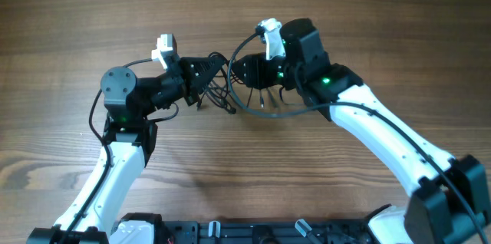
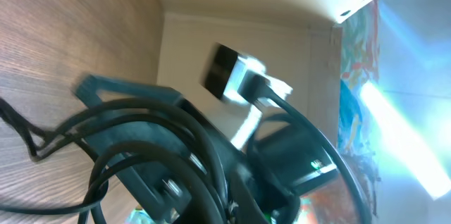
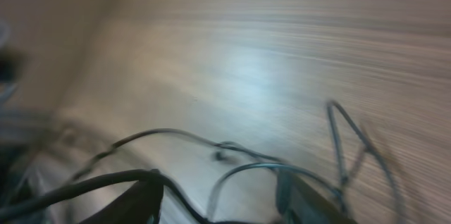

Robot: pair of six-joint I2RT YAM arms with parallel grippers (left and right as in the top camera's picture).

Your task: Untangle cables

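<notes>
The cables (image 1: 224, 100) are thin black cords bunched in my left gripper, held up above the wooden table between my two arms, with loops trailing toward the front. My left gripper (image 1: 209, 74) reaches into the bunch from the left. In the left wrist view, black cords (image 2: 42, 139) cross in front of its jaws (image 2: 211, 189) and hide them. My right gripper (image 1: 238, 71) faces it from the right, close to the bunch. In the right wrist view its fingers (image 3: 218, 196) stand apart, with thin cords (image 3: 232, 146) running over the table between and beyond them.
The thicker black arm cable (image 1: 253, 110) arcs under my right wrist next to the bunch. The two gripper heads are almost touching. The right arm (image 2: 296, 153) fills the left wrist view. A black rail (image 1: 253, 232) runs along the table's front edge.
</notes>
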